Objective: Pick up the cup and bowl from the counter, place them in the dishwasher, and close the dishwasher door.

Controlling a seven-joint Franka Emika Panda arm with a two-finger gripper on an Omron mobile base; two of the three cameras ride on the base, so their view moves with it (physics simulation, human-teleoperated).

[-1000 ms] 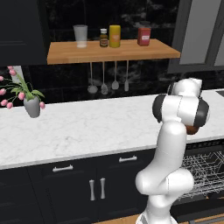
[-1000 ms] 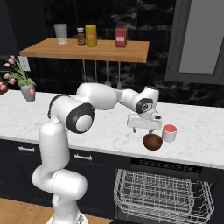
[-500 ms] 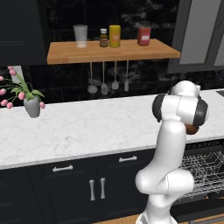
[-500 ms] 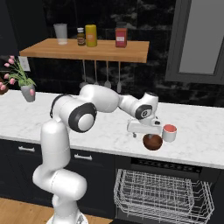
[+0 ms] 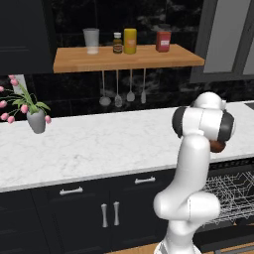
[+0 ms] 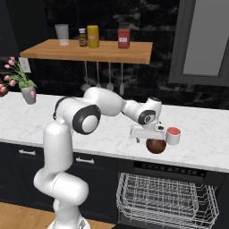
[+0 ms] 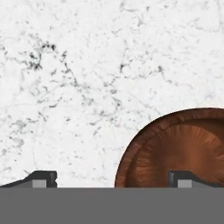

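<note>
A brown bowl (image 6: pixel 156 146) sits near the front edge of the white marble counter (image 6: pixel 107 134), and the small cup (image 6: pixel 173 136) with its red inside stands just to its right. My gripper (image 6: pixel 150 139) hangs open right above the bowl's left rim. In the hand view the bowl (image 7: pixel 175 148) lies at the lower right; one of my fingertips (image 7: pixel 183 178) is over its inside and the other is over bare counter (image 7: pixel 87 87). Nothing is held. The dishwasher's grey wire rack (image 6: pixel 165 199) is pulled out below the counter. In the left base view the bowl (image 5: pixel 217 146) peeks from behind my arm.
A vase of pink flowers (image 6: pixel 28 95) stands far left on the counter. A wooden shelf (image 6: pixel 89 50) above holds a glass tumbler and jars, with utensils (image 6: pixel 97 82) hanging under it. Dark cabinets with silver handles (image 5: pixel 109 213) line the front below the counter.
My hand has come down toward the bowl and now sits close over its rim. The jaws have stayed open, and the bowl and cup have not moved.
</note>
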